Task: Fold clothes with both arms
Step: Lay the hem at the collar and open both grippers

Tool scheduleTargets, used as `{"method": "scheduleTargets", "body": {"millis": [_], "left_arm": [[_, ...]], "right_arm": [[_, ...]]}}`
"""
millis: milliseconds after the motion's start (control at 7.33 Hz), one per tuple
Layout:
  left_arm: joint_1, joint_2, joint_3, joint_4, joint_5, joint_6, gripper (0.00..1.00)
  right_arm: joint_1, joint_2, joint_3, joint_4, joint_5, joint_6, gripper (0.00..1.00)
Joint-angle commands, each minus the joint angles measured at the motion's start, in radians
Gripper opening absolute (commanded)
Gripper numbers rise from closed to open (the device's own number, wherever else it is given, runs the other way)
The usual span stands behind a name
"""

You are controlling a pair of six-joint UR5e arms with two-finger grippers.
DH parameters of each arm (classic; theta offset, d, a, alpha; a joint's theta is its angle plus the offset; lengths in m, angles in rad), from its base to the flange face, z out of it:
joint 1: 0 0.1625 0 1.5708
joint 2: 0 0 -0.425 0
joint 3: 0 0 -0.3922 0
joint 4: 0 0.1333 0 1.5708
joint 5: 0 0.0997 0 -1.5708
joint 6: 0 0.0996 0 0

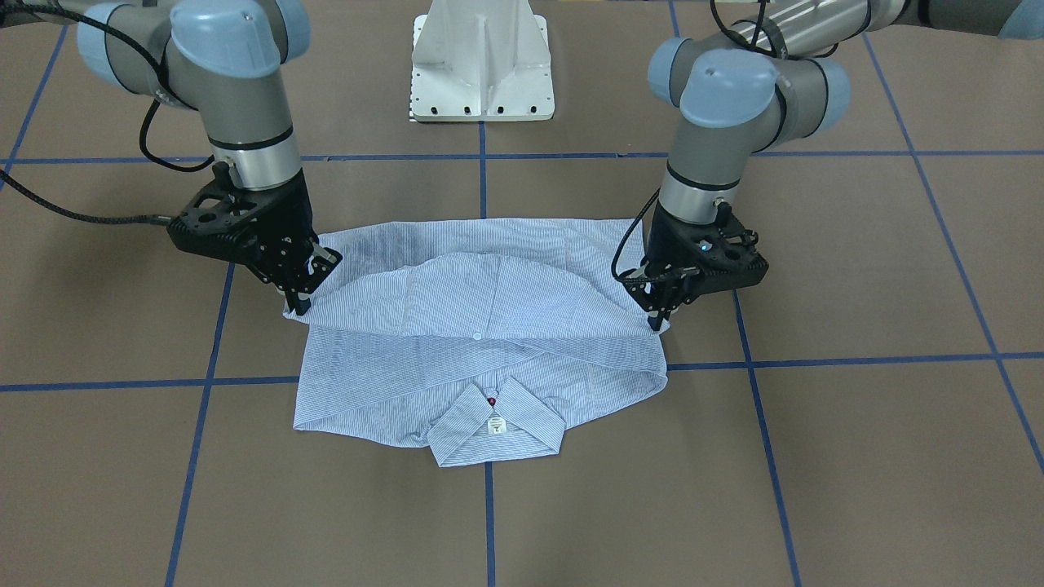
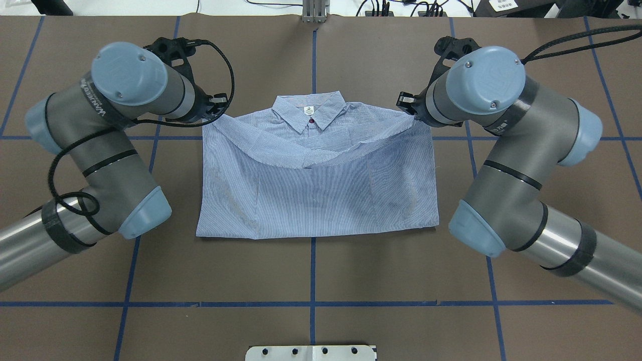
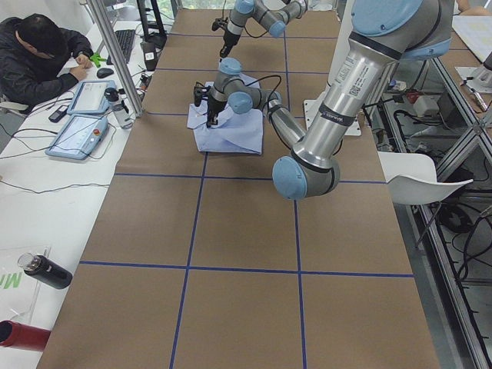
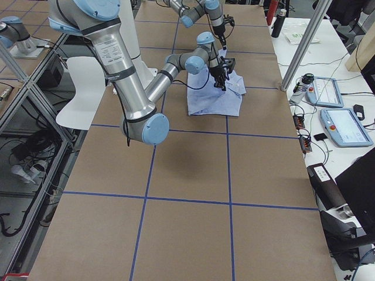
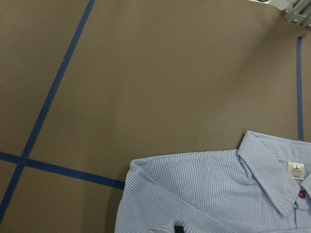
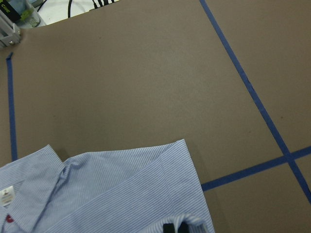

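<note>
The light blue striped shirt (image 1: 481, 326) lies on the brown table, collar (image 1: 496, 424) away from the robot's base, with one red button showing. Its lower part is folded up over the body towards the collar (image 2: 308, 111). My left gripper (image 1: 656, 319) is shut on one corner of the folded-over edge, and my right gripper (image 1: 300, 305) is shut on the other corner. Both hold the edge low over the shirt. In the overhead view the left gripper (image 2: 219, 106) and right gripper (image 2: 407, 106) flank the collar. The wrist views show the shirt (image 5: 218, 194) (image 6: 97, 194) with fabric wrapped round dark fingertips.
The white pedestal base (image 1: 483, 65) stands behind the shirt on the robot's side. Blue tape lines (image 1: 481, 179) cross the brown table. In the exterior left view an operator (image 3: 42, 46) sits at a side desk with tablets (image 3: 77, 131) and a bottle (image 3: 46, 270).
</note>
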Motion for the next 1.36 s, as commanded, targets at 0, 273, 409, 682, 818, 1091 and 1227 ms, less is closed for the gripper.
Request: {"method": "scheduleTargets", "body": {"millis": [0,273,409,682,818,1091,1227], "left_arm": [[-0.001,-0.018,0.152,-0.12,0.009,0.129,0.0],[-0.005,-0.012,0.166,-0.139,0.006,0.241,0.47],[-0.008,-0.012,0.159,-0.153,-0.002,0.27,0.99],[-0.059,-0.007,0.145,-0.173,-0.153,0.297,1.0],[-0.067,0.034,0.08,-0.173,-0.175,0.314,1.0],[-0.058,0.162,-0.049,-0.222,-0.179,0.305,1.0],[-0.045,0.199,-0.077,-0.237,-0.179,0.298,1.0]], "right_arm": [[0.006,0.008,-0.16,0.147,-0.001,-0.031,0.0],[0.006,0.008,-0.2,0.157,-0.002,-0.078,0.77],[0.015,0.014,-0.203,0.16,0.002,-0.078,1.0],[0.056,0.053,-0.196,0.157,0.109,-0.081,1.0],[0.061,0.053,-0.179,0.158,0.134,-0.083,1.0],[0.093,0.008,-0.107,0.151,0.226,-0.161,1.0],[0.11,-0.056,-0.055,0.151,0.247,-0.222,1.0]]}}
